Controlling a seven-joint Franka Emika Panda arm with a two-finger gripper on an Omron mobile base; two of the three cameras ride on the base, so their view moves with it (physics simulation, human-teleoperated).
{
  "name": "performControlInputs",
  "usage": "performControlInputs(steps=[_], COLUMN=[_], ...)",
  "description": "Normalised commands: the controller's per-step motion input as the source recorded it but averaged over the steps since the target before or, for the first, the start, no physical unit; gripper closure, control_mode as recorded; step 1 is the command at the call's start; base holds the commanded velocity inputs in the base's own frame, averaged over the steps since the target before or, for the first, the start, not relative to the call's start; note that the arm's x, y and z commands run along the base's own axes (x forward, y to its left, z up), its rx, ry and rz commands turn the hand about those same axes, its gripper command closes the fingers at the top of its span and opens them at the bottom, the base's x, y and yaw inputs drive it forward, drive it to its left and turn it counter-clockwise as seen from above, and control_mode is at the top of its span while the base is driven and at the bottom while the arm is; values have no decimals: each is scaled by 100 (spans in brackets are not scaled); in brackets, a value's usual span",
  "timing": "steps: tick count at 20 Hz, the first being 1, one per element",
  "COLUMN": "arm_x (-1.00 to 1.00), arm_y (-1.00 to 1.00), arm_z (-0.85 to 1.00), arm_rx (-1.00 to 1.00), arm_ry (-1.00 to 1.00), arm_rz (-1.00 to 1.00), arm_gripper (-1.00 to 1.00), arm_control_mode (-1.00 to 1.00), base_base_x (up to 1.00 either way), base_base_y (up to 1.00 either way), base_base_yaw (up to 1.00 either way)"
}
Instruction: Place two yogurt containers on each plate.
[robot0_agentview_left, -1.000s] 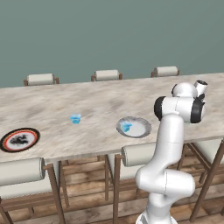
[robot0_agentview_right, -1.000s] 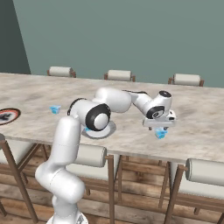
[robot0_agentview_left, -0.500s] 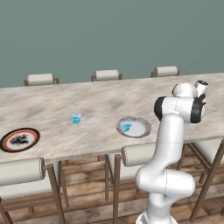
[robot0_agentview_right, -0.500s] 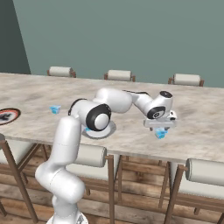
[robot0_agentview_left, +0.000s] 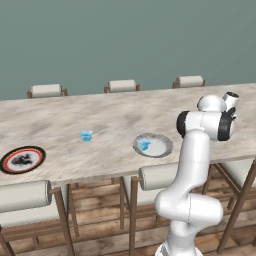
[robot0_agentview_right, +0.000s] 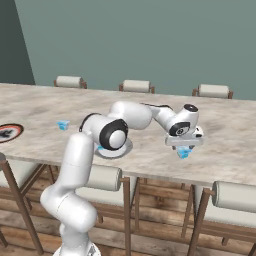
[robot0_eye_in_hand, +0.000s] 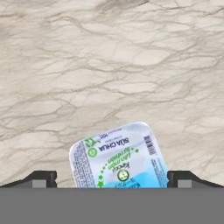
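Note:
A light blue yogurt container (robot0_eye_in_hand: 119, 159) with a printed white lid lies on the marble table, between the fingertips of my gripper (robot0_eye_in_hand: 112, 178). The gripper is open, one tip on each side of the cup and a gap on the left. From the right base, the gripper (robot0_agentview_right: 184, 146) hangs just above this cup (robot0_agentview_right: 184, 153). The pale grey plate (robot0_agentview_left: 159, 148) holds one light blue cup (robot0_agentview_left: 144, 145). Another light blue cup (robot0_agentview_left: 86, 135) stands alone on the table. The black-rimmed patterned plate (robot0_agentview_left: 22, 159) lies at the far left with nothing on it.
The long marble table (robot0_agentview_left: 115, 117) runs across the view, its front edge close to the cup under my gripper. Chair backs (robot0_agentview_left: 122, 85) line the far side, and padded chairs (robot0_agentview_left: 161, 176) are tucked under the near side.
The hand has sunk very slightly over the cup; the cups and plates have stayed where they were.

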Motion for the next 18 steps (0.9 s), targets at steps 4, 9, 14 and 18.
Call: performControlInputs(steps=[4,9,14,18], arm_x=[10,17,0,-14], arm_y=[0,0,0,0], arm_z=[-21,-25,-2,8], arm_rx=[-1,-3,0,0], arm_ry=[0,5,1,-3], arm_rz=[3,5,5,2], arm_gripper=[-100,-100,-100,-100], arm_control_mode=[-100,-100,-100,-100], base_base_x=[0,0,0,0], base_base_y=[0,0,0,0], base_base_yaw=[0,0,0,0])
